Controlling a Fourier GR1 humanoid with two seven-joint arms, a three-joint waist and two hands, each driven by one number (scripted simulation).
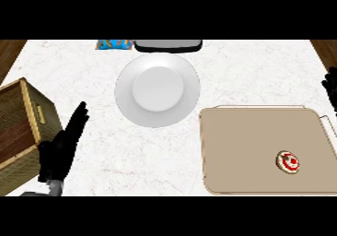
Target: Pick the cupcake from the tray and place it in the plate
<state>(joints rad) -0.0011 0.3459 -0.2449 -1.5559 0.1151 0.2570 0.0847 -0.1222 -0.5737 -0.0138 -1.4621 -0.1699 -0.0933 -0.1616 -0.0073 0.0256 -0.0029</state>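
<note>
Here, cupcake (288,162) on tray (246,147), plate (158,90) apart

There was one cupcake (288,162), one tray (246,152), one plate (158,90), one wooden crate (18,124), one blue packet (114,44), one grey container (168,45) and two hands (59,150) (333,90).

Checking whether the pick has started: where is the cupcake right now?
In the head view the cupcake sits on the tan tray at lower right, near the tray's right edge, well below and right of the white plate.

Wooden crate (18,129); blue packet (115,44); grey dish (168,45)
</note>
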